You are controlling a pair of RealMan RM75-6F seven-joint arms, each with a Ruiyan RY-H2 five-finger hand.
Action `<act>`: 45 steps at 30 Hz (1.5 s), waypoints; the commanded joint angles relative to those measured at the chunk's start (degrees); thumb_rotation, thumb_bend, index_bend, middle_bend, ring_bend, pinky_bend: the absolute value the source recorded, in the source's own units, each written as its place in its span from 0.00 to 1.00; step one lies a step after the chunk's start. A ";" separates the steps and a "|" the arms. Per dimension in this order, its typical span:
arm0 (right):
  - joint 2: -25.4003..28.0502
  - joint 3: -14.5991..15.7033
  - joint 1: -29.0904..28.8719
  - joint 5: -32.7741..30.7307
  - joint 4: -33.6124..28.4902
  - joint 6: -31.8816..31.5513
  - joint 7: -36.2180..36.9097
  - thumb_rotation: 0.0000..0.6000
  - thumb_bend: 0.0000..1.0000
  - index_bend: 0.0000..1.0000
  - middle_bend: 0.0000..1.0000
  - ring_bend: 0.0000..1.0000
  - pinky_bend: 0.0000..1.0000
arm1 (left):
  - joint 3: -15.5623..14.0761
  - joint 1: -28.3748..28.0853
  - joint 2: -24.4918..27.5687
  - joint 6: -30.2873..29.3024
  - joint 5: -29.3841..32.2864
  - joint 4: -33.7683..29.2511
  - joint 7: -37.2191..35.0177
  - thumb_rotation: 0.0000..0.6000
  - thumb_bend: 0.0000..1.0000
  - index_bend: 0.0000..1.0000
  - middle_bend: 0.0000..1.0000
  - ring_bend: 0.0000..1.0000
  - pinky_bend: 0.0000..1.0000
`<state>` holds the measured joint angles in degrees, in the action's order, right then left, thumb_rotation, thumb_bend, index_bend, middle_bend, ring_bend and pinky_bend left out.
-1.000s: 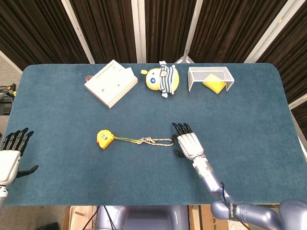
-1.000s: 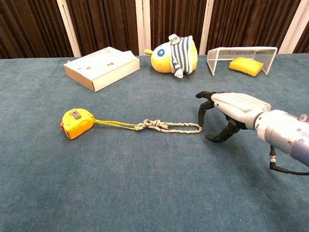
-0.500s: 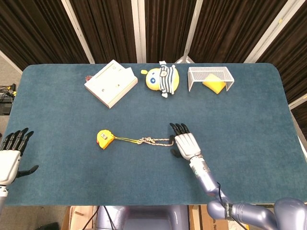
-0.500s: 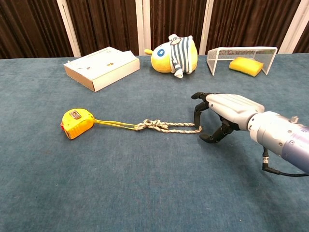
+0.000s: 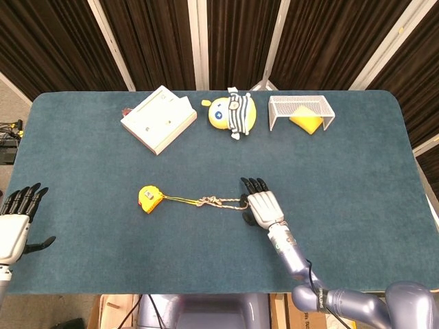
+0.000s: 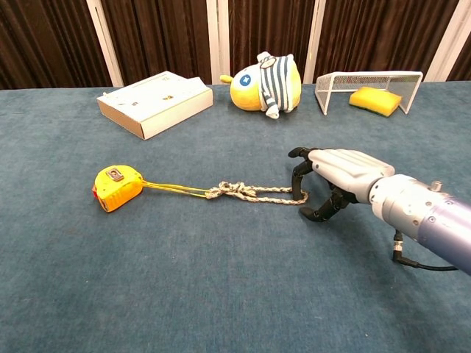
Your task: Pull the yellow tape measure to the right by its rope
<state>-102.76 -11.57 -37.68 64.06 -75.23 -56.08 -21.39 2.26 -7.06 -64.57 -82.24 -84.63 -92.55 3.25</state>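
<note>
The yellow tape measure (image 5: 149,199) (image 6: 118,187) lies left of centre on the blue table. Its thin yellow cord leads right into a knotted, braided rope (image 5: 216,201) (image 6: 250,193) lying flat on the cloth. My right hand (image 5: 263,208) (image 6: 335,176) rests at the rope's right end, fingers arched over it and thumb apart below. The rope end lies between fingers and thumb, not pinched. My left hand (image 5: 17,221) hangs off the table's near left corner, fingers spread and holding nothing.
Along the far edge stand a white box (image 5: 159,119) (image 6: 154,103), a yellow striped plush toy (image 5: 233,113) (image 6: 266,82), and a white wire goal (image 5: 300,104) (image 6: 368,76) with a yellow sponge (image 5: 306,122) (image 6: 375,101) inside.
My right hand has slid left, from beside the rope's end to straddling it. The tape measure, the rope and the left hand have not moved.
</note>
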 commanded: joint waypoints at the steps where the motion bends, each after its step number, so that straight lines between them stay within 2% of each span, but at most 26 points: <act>1: -0.41 0.02 -0.15 -0.18 0.60 0.03 0.09 1.00 0.42 0.51 0.08 0.00 0.00 | 0.01 0.00 0.00 0.00 0.04 -0.06 -0.08 1.00 0.00 0.00 0.00 0.00 0.00; 5: -0.75 -0.15 -0.30 -0.31 1.06 0.00 0.57 1.00 0.46 0.51 0.08 0.00 0.00 | 0.03 -0.03 0.03 0.21 0.28 -0.16 -0.29 1.00 0.00 0.00 0.00 0.00 0.00; 27: -0.65 0.22 -0.10 -1.73 0.61 -0.32 -0.09 1.00 0.47 0.60 0.11 0.00 0.00 | 0.02 -0.10 0.09 0.40 0.51 -0.44 -0.47 1.00 0.00 0.00 0.00 0.00 0.00; 36: 2.03 -0.29 0.47 -1.84 -1.98 -1.76 -0.53 1.00 0.50 0.61 0.11 0.00 0.00 | 0.08 -0.05 0.00 0.20 0.57 -0.36 -0.30 1.00 0.00 0.00 0.00 0.00 0.00; 45: 7.16 -0.01 2.15 -1.24 -5.70 -3.79 -0.38 1.00 0.50 0.61 0.11 0.00 0.00 | 0.04 -0.02 -0.05 0.03 0.44 -0.52 0.11 1.00 0.00 0.00 0.00 0.00 0.00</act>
<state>-96.26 -11.67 -35.93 62.74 -80.36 -59.48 -21.90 2.30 -7.07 -64.61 -82.21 -84.19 -93.07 3.37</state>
